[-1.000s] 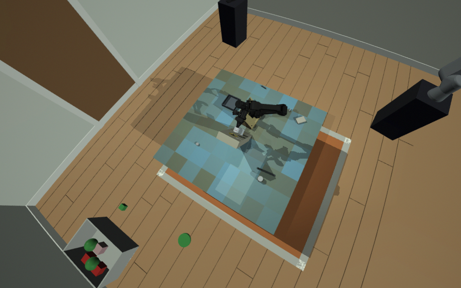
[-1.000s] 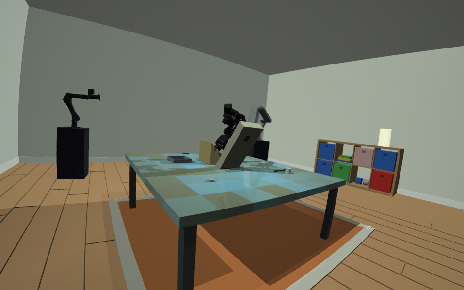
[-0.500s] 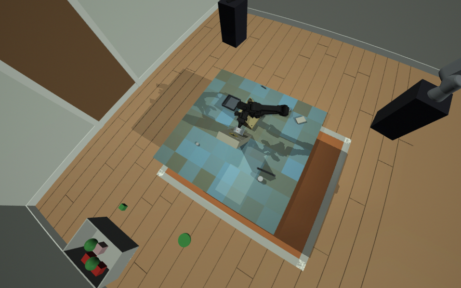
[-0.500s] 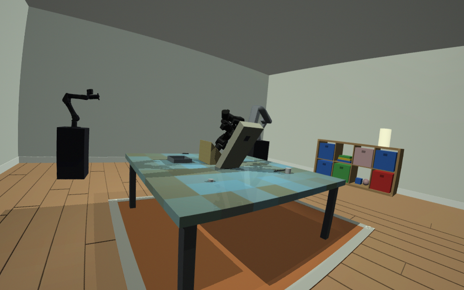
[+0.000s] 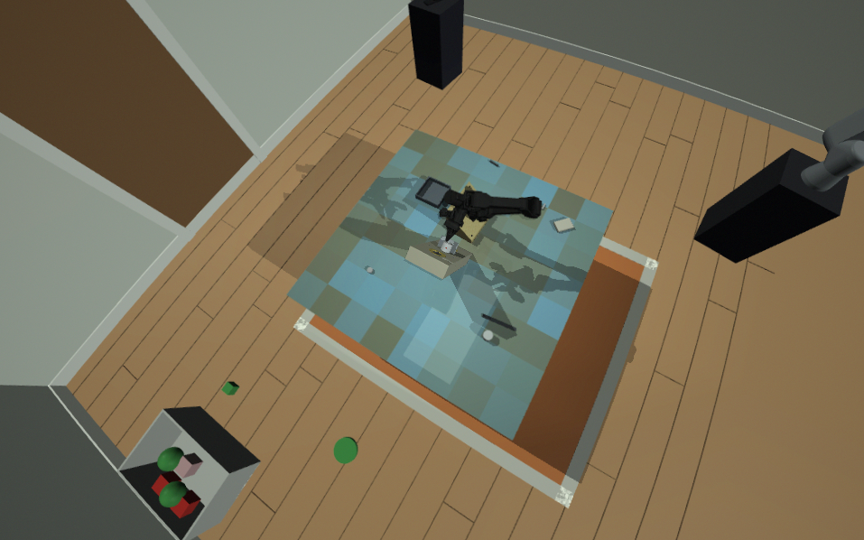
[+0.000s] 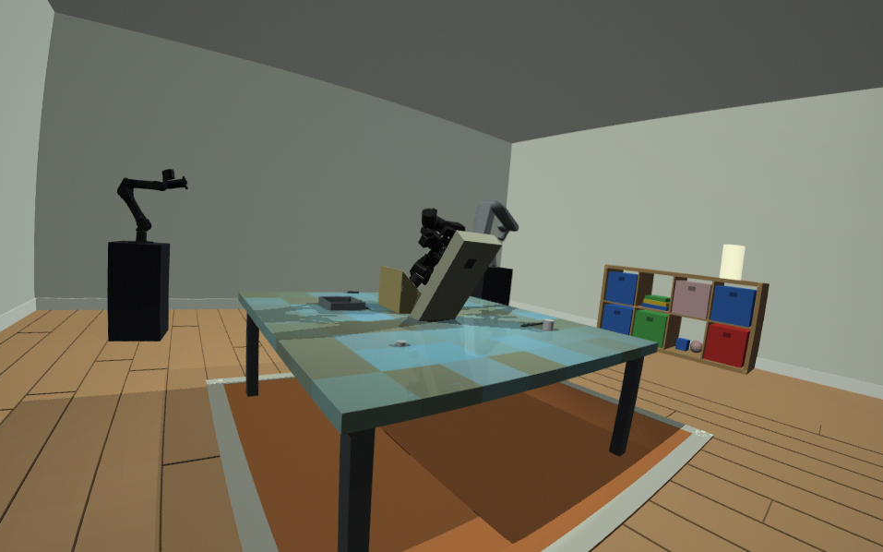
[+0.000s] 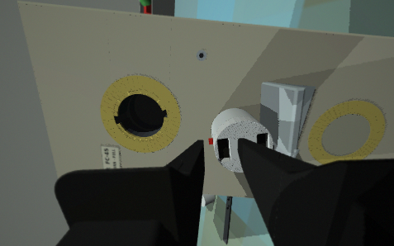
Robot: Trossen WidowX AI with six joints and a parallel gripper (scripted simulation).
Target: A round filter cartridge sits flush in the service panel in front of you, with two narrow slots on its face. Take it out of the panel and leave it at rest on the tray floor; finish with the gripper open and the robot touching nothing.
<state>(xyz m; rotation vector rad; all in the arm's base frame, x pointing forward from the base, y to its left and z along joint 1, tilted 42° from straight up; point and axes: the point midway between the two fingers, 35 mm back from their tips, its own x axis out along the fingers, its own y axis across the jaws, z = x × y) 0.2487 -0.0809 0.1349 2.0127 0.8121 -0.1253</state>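
The service panel point(image 5: 426, 262) point(image 6: 455, 277) point(image 7: 73, 62) leans over the table. Its yellow-ringed socket point(image 7: 140, 115) is an empty dark hole. The white cartridge point(image 5: 446, 246) point(image 7: 239, 129) is outside the socket, in front of the panel face, tilted, with both dark slots showing in the wrist view. My gripper point(image 5: 449, 237) point(image 7: 220, 145) stands partly open with nothing held. Its left fingertip is left of the cartridge; its right fingertip overlaps the face between the slots. Whether they touch is unclear. The dark tray point(image 5: 422, 186) point(image 6: 352, 306) lies behind the panel, away from the cartridge.
A grey-white flap point(image 7: 284, 120) sticks out from the panel right of the cartridge, beside a second yellow ring point(image 7: 378, 124). A tan board point(image 6: 395, 291) stands near the arm. A white block point(image 5: 562, 224), a dark bar point(image 5: 498, 322) and a cylinder point(image 5: 487, 334) lie around.
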